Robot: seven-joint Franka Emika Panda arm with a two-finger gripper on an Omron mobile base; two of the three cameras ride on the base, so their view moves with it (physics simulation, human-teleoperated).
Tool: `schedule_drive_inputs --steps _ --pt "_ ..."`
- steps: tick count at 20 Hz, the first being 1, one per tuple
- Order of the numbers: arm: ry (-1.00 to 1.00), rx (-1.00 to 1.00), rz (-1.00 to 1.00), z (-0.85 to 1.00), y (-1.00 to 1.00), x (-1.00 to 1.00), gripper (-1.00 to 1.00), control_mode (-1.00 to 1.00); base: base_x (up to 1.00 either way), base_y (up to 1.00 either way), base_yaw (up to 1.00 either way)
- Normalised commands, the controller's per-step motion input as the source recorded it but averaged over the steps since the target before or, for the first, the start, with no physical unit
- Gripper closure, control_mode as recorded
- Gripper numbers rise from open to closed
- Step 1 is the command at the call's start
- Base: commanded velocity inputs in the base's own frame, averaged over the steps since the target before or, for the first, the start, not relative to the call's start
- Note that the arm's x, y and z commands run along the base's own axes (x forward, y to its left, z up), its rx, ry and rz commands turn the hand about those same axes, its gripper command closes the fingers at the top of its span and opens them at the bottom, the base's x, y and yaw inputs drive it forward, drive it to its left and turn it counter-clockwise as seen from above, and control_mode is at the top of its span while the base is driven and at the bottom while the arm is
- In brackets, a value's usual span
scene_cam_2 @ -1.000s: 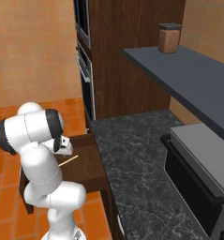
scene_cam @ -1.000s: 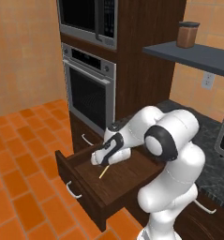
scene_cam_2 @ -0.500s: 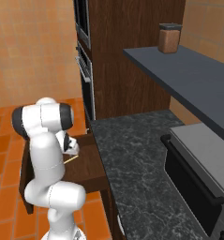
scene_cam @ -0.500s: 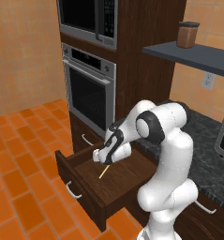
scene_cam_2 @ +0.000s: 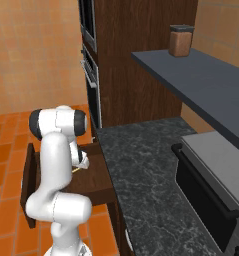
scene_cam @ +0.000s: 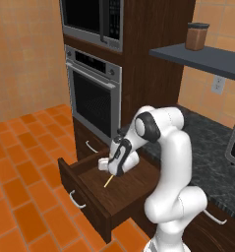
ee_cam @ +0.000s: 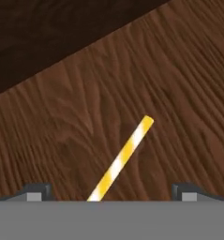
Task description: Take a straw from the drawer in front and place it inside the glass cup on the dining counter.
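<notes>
Dark brown wood is being shown all round the work: the drawer (scene_cam: pixel 97 197) is standing pulled out below the steel oven (scene_cam: pixel 92 98), beside the dark grey speckled countertop (scene_cam_2: pixel 151 185). From the base, the white arm (scene_cam: pixel 170 167) is being bent down into the drawer's opening, and the gripper (scene_cam: pixel 114 165) is being held low over its floor. In the hand view, the fingertips (ee_cam: pixel 36 192) are being kept wide apart, nothing clamped between them. The straw (ee_cam: pixel 123 159), yellow with pale stripes, is lying flat on the drawer floor between those tips, slanted and not yet gripped. By this showing, only the reach is done; the grasp, the lift and the carry to the cup are judged as left.
</notes>
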Motion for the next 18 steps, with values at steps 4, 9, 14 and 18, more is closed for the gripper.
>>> schedule_drive_inputs --steps 4,9,14,18 --pt "0.00 0.00 -0.09 -0.33 -0.06 0.39 -1.00 -1.00 0.00 0.00 0.00" --pt "0.00 0.00 -0.08 -0.33 -0.03 0.34 -1.00 -1.00 0.00 0.00 0.00" --pt "0.00 0.00 -0.07 -0.35 0.00 0.03 1.00 -1.00 0.00 0.00 0.00" --pt "0.00 0.00 -0.05 -0.24 0.00 0.00 1.00 -1.00 0.00 0.00 0.00"
